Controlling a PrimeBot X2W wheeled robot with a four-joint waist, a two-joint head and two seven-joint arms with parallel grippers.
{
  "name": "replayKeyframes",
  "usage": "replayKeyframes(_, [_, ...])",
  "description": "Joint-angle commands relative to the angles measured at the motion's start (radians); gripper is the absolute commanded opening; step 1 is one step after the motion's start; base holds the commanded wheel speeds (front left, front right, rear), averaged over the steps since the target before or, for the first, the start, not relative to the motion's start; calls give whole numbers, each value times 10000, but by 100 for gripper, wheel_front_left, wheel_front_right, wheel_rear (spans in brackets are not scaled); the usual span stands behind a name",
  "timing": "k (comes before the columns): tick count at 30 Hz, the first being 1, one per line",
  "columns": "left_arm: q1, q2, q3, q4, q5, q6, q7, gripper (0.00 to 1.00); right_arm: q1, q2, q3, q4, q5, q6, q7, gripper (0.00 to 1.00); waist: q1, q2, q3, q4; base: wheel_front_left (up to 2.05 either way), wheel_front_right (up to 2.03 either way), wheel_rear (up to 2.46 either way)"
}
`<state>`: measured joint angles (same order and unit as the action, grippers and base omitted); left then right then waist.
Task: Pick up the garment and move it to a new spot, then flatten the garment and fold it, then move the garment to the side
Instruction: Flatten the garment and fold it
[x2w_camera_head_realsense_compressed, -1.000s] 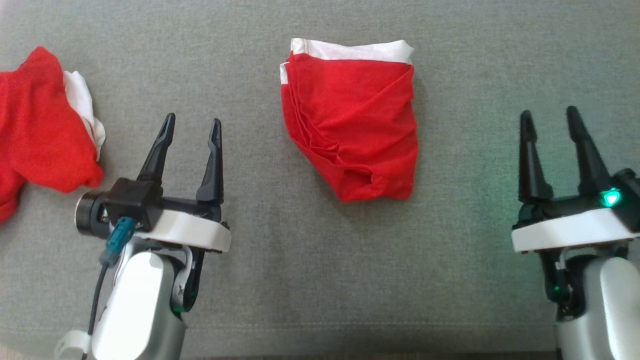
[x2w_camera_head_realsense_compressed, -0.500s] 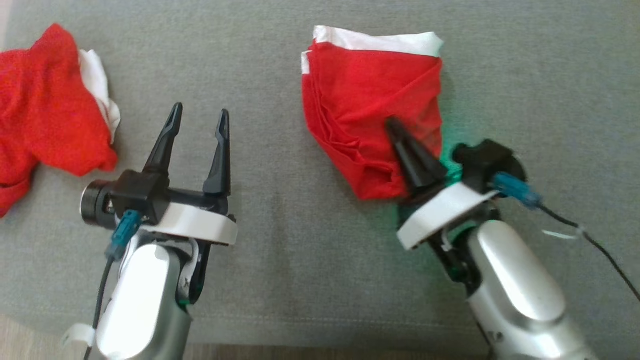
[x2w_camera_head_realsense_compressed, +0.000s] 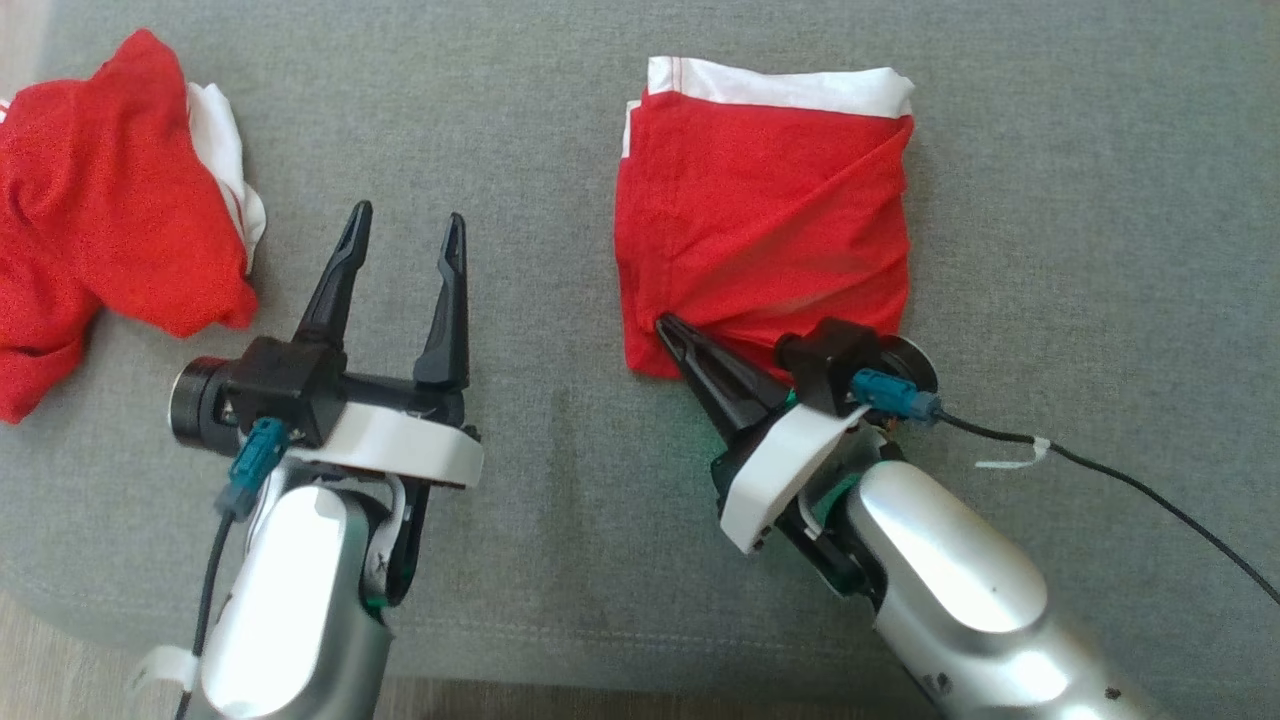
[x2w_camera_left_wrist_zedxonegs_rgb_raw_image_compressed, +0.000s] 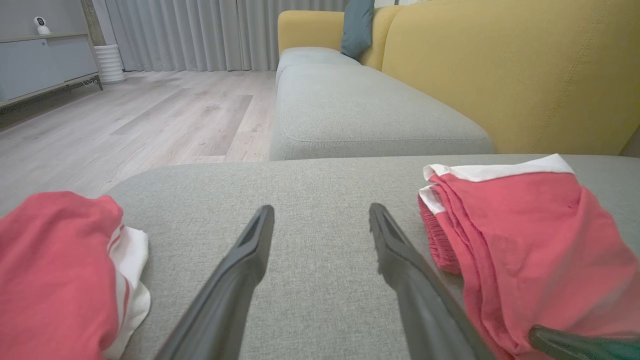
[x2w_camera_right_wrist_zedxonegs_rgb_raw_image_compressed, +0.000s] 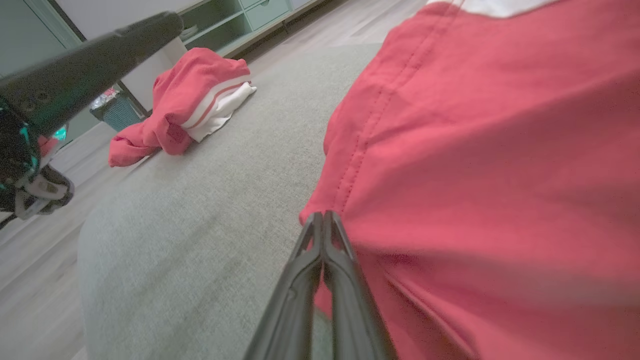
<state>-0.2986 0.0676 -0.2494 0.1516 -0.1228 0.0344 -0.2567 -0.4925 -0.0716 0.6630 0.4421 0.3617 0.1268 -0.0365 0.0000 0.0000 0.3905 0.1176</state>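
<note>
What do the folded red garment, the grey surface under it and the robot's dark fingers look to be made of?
Folded red garment: thin, soft, matte knit cloth, perhaps sports jersey; it creases and shows stitched seams. Grey cushion: coarse woven upholstery, matte, with visible weave. Dark fingers: hard, smooth, probably moulded plastic; faint sheen, though metal cannot be ruled out.

**Silver Arms, Black Fingers**

The left arm (x2w_camera_head_realsense_compressed: 280, 590) and right arm (x2w_camera_head_realsense_compressed: 960, 590) are shiny silver, with white wrist plates (x2w_camera_head_realsense_compressed: 390, 450). The left gripper (x2w_camera_head_realsense_compressed: 409, 212) and right gripper (x2w_camera_head_realsense_compressed: 665, 322) have long, pointy black fingers (x2w_camera_head_realsense_compressed: 335, 280). Blue-green plugs (x2w_camera_head_realsense_compressed: 250, 470) hold black cables. The right cable (x2w_camera_head_realsense_compressed: 1150, 490) runs toward 4 o'clock.
</note>
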Motion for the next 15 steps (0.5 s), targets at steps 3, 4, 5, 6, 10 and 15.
replayKeyframes(3, [-233, 118, 354, -339, 29, 17, -51, 100, -275, 213, 231, -344, 185, 39, -525, 0, 0, 0, -127, -44, 0, 0, 0])
replayKeyframes(4, [-204, 121, 374, -340, 28, 17, -51, 100, -261, 213, 149, -478, 202, 39, -684, 0, 0, 0, -175, -65, 0, 0, 0])
replayKeyframes(5, [-169, 127, 398, -338, 27, 19, -51, 100, -220, 213, 25, -651, 190, 39, -848, 0, 0, 0, -246, -89, 0, 0, 0])
replayKeyframes(6, [-126, 135, 431, -357, 26, 31, -51, 100, -134, 213, -163, -856, 194, 39, -1002, 0, 0, 0, -317, -119, 0, 0, 0])
replayKeyframes(10, [118, 190, 536, -442, 31, 62, -51, 100, 459, 31, -1677, -1620, -125, 39, -1271, 100, 0, 0, -636, -253, 0, 0, 0])
replayKeyframes(15, [444, 274, 625, -486, 14, 72, -51, 100, 1604, -248, -4184, -2710, -868, 39, -1145, 100, 0, 0, -1046, -418, 0, 0, 0])
